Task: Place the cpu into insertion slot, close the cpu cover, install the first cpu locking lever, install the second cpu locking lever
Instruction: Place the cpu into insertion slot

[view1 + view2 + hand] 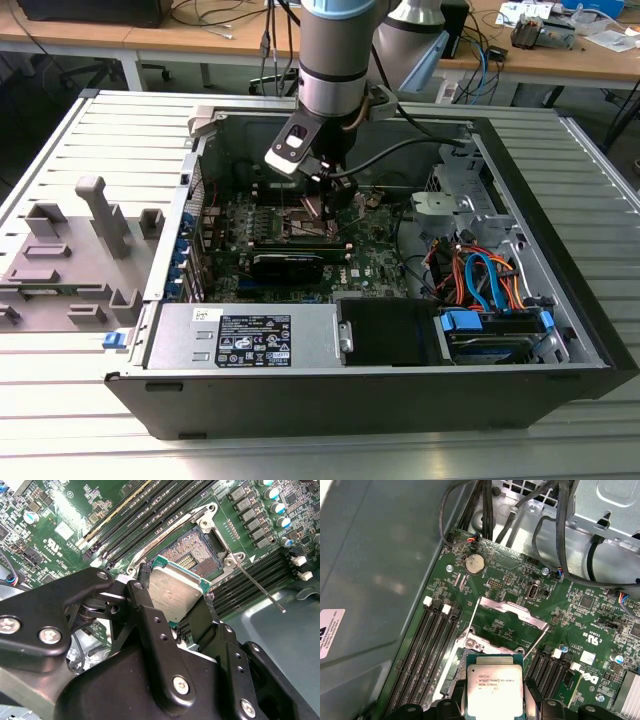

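Near the socket (192, 555), cpu (175, 591) in end effector (172, 600)

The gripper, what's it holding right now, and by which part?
The gripper holds the cpu by two opposite side edges, above the open socket.

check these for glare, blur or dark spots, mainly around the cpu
Second wrist view: a soft sheen on the cpu top and glare washing out part of the motherboard; first wrist view: glare washing out the lower part of the cpu top, pale smeared reflections on the case wall; exterior view: dim shadow around the tool.
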### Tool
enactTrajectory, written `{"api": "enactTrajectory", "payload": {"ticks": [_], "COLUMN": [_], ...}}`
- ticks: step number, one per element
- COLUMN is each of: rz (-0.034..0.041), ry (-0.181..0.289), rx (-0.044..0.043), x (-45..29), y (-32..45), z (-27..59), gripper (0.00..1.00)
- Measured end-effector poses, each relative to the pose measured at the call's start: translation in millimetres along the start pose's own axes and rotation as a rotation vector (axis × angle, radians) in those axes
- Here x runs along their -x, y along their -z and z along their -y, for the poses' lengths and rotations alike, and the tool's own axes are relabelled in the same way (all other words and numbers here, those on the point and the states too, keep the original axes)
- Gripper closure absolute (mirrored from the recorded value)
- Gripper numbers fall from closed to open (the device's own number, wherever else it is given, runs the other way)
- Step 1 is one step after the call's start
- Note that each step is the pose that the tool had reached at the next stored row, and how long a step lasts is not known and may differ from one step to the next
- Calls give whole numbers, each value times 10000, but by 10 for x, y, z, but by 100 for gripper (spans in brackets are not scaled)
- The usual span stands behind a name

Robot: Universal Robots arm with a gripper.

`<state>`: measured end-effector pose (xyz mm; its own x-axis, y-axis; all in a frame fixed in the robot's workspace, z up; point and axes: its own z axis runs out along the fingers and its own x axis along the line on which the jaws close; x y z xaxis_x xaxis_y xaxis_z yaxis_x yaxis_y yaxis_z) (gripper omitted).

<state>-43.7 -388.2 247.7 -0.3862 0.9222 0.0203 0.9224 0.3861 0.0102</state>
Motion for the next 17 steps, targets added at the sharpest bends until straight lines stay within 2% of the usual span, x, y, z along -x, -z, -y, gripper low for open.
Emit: {"api": "enactTrajectory", "payload": {"ticks": [17], "rz": [2], "ry": [-126], "rx": [3], "x": [0], "y": [-18], "z": [0], "gripper": [45]}}
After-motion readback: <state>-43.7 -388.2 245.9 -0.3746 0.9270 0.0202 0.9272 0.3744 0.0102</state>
